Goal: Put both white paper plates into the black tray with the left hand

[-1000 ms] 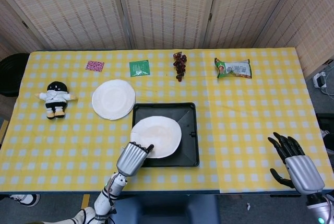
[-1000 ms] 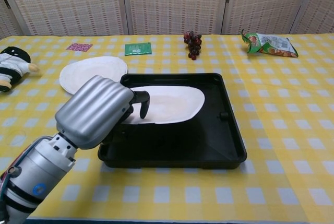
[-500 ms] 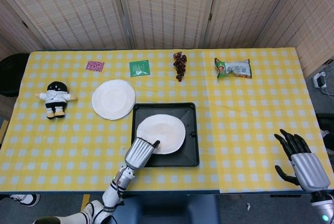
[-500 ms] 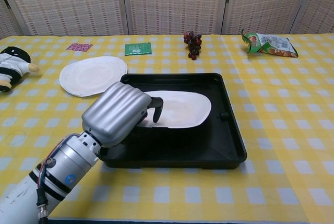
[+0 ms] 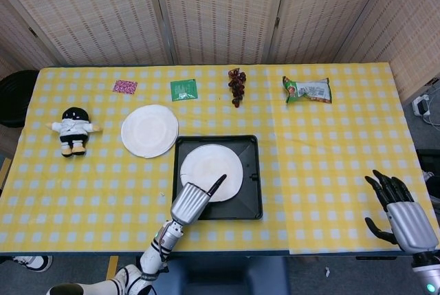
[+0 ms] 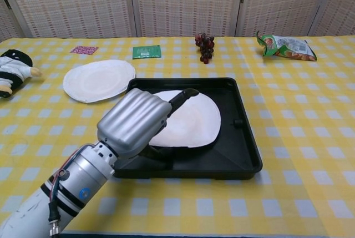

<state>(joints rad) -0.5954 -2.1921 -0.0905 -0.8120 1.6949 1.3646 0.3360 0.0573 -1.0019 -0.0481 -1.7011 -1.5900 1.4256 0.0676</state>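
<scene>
Left robot hand (image 5: 194,201) over the near-left corner of the black tray (image 5: 253,175), fingers stretched forward and apart, gripping nothing; fingertip reaching over one white paper plate (image 5: 206,166). That plate lying inside the tray, toward its left half; in the chest view, its near edge looks slightly raised above the tray floor (image 6: 186,121). Second white paper plate (image 5: 149,130) flat on the yellow checked tabletop (image 5: 330,157), just beyond the tray's far-left corner, nothing on top of it. Right robot hand (image 5: 403,216) at the tabletop's near-right edge, fingers spread, empty, well apart from everything.

Around the far side: small doll (image 5: 72,129) left of the loose plate, pink packet (image 5: 125,86), green packet (image 5: 183,89), bunch of dark grapes (image 5: 236,86), snack bag (image 5: 307,90). All well apart from the tray.
</scene>
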